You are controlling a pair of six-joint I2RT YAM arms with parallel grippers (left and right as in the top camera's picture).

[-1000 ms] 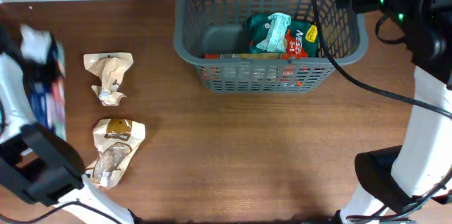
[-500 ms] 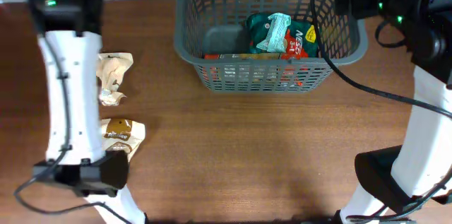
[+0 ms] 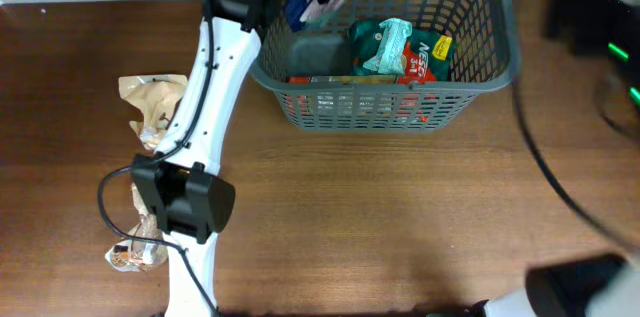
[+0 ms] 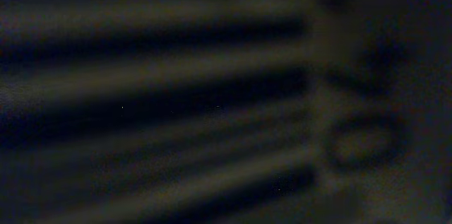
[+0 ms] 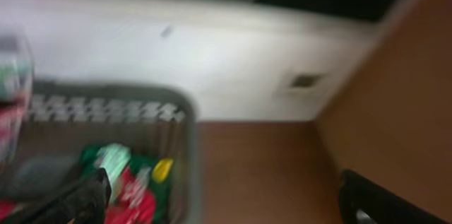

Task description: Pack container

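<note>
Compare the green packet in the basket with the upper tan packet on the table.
The green packet lies inside the basket, atop red packets; the tan packet sits on the table, left of it. The green packet shows whole; the left arm hides part of the tan packet. Both look crumpled.

Brown wooden table (image 3: pixel 400 217) carries the container (image 3: pixel 385 107) and crumpled packets (image 3: pixel 150 107).

The basket (image 3: pixel 380 107) is dark grey plastic, rectangular with rounded corners, slotted sides and a thick rim. It stands upright at 12 o'clock in the overhead view, partly filled, with packets (image 3: pixel 395 49) toward its 3 o'clock side.
</note>
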